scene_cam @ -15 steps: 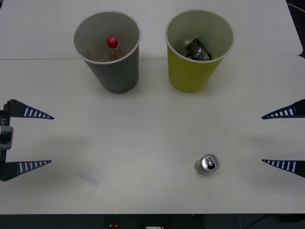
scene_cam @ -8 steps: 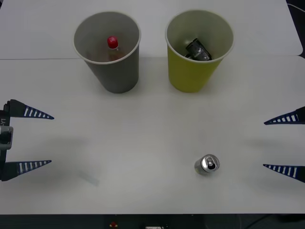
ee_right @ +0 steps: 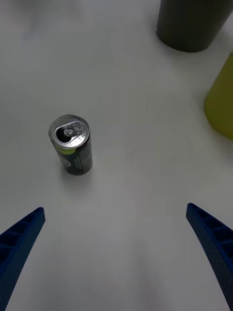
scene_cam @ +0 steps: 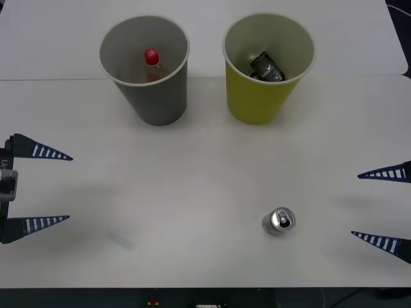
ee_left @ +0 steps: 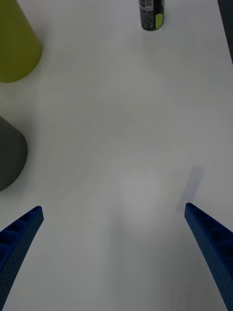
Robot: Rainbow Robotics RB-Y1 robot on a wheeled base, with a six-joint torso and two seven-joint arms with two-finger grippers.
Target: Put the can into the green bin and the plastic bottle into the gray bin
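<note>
Presently catalogued, on a white table (scene_cam: 205,186):

Small dark cylindrical can (scene_cam: 279,221) with a silver top and pull-tab; standing upright on the near right part of the table, alone, touching nothing; the right wrist view shows a yellow-green patch on its label; well apart from both bins.

Large yellow-green bin (scene_cam: 266,67), tapered like a paper cup with a rolled rim; upright at the far right of centre; inside it lies a crumpled dark can (scene_cam: 266,67) with silvery glints.

Large gray bin (scene_cam: 146,69) of the same tapered shape with a pale rim; upright at the far left of centre, just beside the green one but not touching it; inside it stands a small clear plastic bottle (scene_cam: 151,66) with a round red cap and amber-tinted body.

Right gripper (scene_cam: 383,208), blue ribbed fingers; at the right edge of the table, near side, to the right of the upright can and apart from it; fingers spread wide; holding nothing.

Left gripper (scene_cam: 43,187), blue ribbed fingers; at the left edge of the table, level with the near half; fingers likewise spread wide; holding nothing; well apart from the can and from the bins.
</note>
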